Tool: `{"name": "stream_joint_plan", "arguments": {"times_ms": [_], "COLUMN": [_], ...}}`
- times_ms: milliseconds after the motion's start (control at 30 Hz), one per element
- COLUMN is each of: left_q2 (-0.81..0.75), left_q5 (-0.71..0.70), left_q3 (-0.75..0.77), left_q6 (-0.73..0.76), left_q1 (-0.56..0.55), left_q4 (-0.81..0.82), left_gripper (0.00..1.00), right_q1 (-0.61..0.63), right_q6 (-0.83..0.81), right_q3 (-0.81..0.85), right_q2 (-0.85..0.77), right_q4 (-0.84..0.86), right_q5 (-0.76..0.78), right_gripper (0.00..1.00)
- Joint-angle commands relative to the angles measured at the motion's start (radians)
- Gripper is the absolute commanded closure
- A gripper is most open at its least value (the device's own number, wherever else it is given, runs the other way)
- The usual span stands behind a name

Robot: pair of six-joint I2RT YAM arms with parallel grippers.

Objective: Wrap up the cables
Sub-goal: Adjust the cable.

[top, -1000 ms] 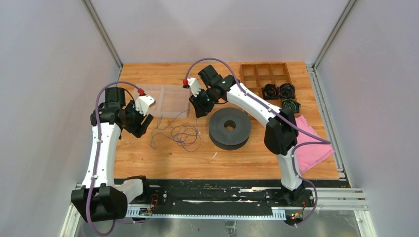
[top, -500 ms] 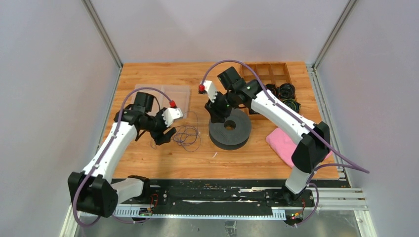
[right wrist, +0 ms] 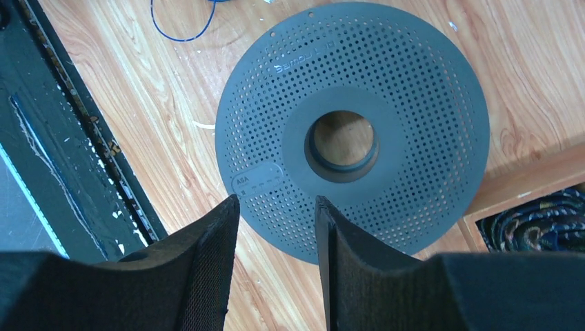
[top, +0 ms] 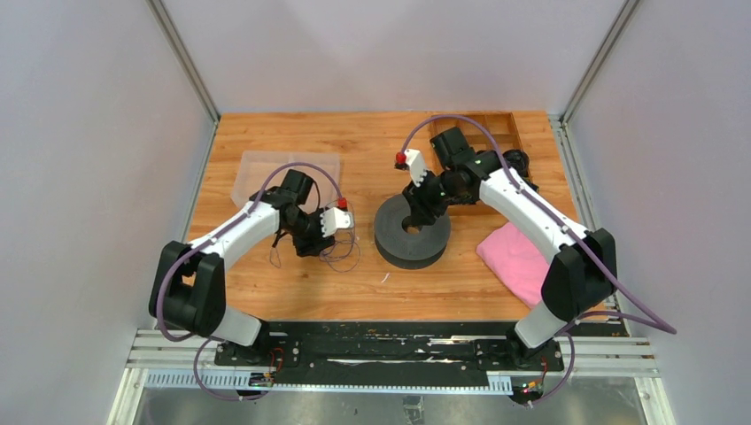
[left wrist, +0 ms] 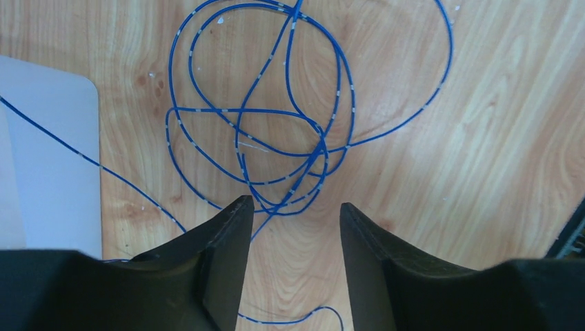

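The cable (top: 341,251) is a thin blue wire lying in loose tangled loops on the wooden table, left of a dark grey perforated spool (top: 412,235). In the left wrist view the cable's loops (left wrist: 323,146) lie just beyond my fingertips, and one strand runs between the jaws. My left gripper (top: 312,248) hovers over the loops' left side, open and empty (left wrist: 295,207). My right gripper (top: 423,209) is above the spool, open and empty (right wrist: 276,201). The spool (right wrist: 421,103) lies flat with its hub hole showing.
A clear plastic sheet (top: 266,173) lies at the back left, also seen in the left wrist view (left wrist: 41,172). A wooden divided box (top: 500,124) holding black coiled bundles (top: 518,164) stands at the back right. A pink cloth (top: 518,257) lies right of the spool. A black rail (right wrist: 41,138) runs along the front edge.
My left arm swung right and forward from the plastic sheet to above the cable loops. My right arm moved right from the table's middle to above the spool. The cable has not moved.
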Motion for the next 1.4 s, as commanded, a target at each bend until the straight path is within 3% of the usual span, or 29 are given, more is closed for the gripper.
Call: {"name": "stream_joint_plan", "arguments": {"times_ms": [0, 300, 667, 1067, 1233, 1367], "left_q2": [0.044, 0.089, -0.019, -0.331, -0.368, -0.382], "left_q5": [-0.062, -0.088, -0.113, -0.163, -0.158, -0.155], "left_q3": [-0.009, -0.039, -0.009, 0.244, 0.343, 0.404], "left_q6": [0.025, 0.009, -0.039, -0.116, -0.288, -0.395], "left_q1": [-0.022, -0.053, -0.058, -0.058, -0.058, -0.058], "left_q4": [0.088, 0.135, 0.113, -0.019, -0.01, -0.01], "left_gripper": [0.49, 0.63, 0.99, 0.94, 0.99, 1.0], "right_q1": [-0.046, -0.076, -0.079, -0.079, -0.074, -0.034], "right_q6": [0.007, 0.012, 0.015, 0.015, 0.056, 0.124], "right_q3": [-0.037, -0.055, -0.055, -0.043, 0.014, 0.166], "right_q2": [-0.053, -0.052, -0.048, -0.048, -0.016, 0.064], "right_q4": [0.028, 0.031, 0.031, 0.03, 0.059, 0.064], "right_q5": [-0.068, -0.115, -0.119, -0.131, -0.276, -0.351], "right_gripper": [0.56, 0.56, 0.57, 0.58, 0.57, 0.55]}}
